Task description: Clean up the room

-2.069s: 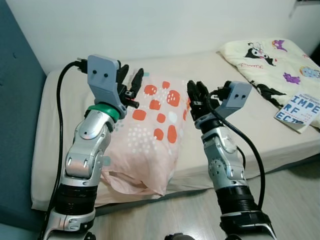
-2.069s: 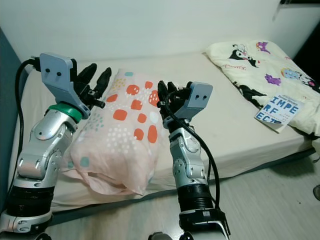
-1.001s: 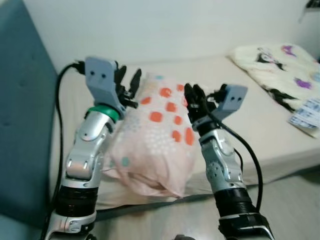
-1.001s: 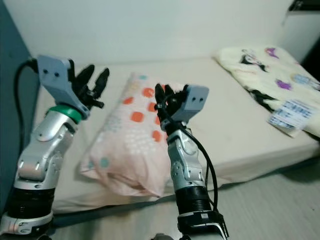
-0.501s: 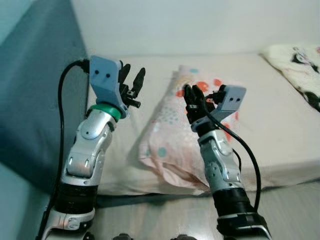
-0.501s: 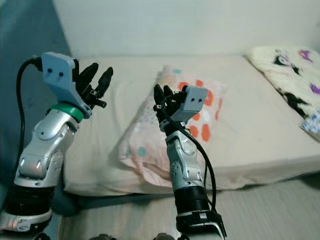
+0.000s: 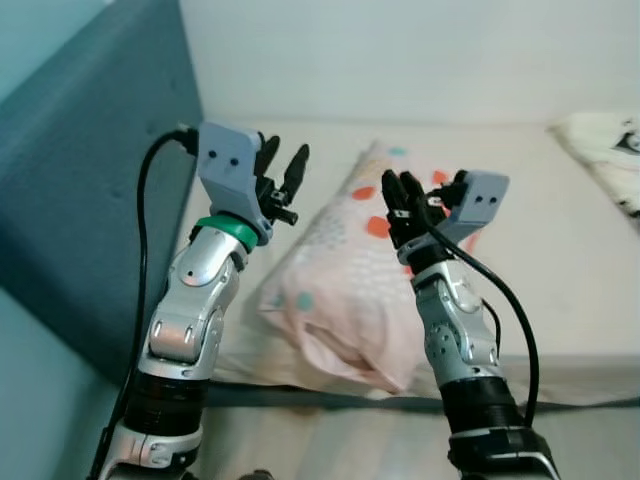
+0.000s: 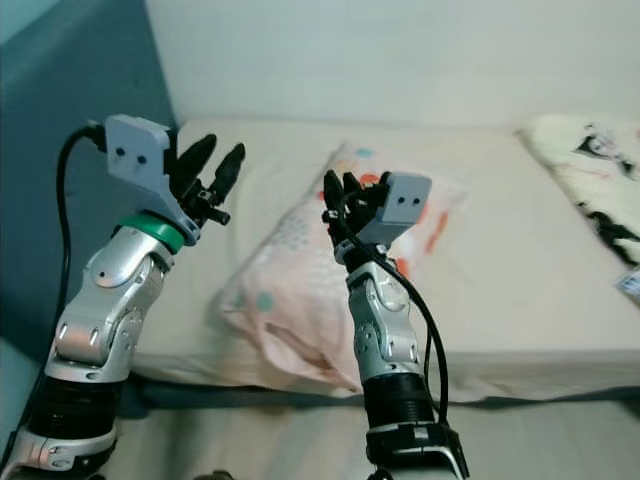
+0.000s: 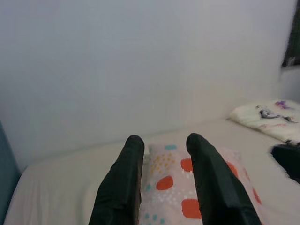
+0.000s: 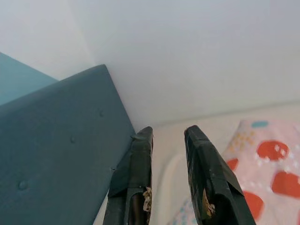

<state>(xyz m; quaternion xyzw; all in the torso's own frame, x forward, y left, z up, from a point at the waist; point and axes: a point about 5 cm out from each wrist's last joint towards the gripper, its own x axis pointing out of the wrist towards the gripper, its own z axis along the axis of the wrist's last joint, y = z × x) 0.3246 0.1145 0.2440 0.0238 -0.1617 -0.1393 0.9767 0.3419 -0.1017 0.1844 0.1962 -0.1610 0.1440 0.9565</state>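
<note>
A pink pillow (image 7: 335, 290) with orange spots lies on the beige mattress (image 7: 560, 260) near its head end, one corner reaching the front edge. My left gripper (image 7: 283, 162) is raised above the bare mattress left of the pillow, open and empty. My right gripper (image 7: 399, 186) is held up over the pillow's middle, also open with nothing between its fingers. In the left wrist view the two black fingers (image 9: 123, 178) frame the pillow (image 9: 173, 187) below. The right wrist view looks past its fingers (image 10: 201, 173) at the headboard.
A blue padded headboard (image 7: 90, 200) stands to the left of the bed, against a white wall (image 8: 400, 50). A cartoon-print blanket (image 8: 590, 170) lies at the far right of the mattress. Wooden floor (image 8: 560, 440) runs along the bed's front edge.
The whole view has swung left, bringing the headboard in and pushing the blanket to the edge. Both arms stay raised with open grippers. The pillow lies on the bed.
</note>
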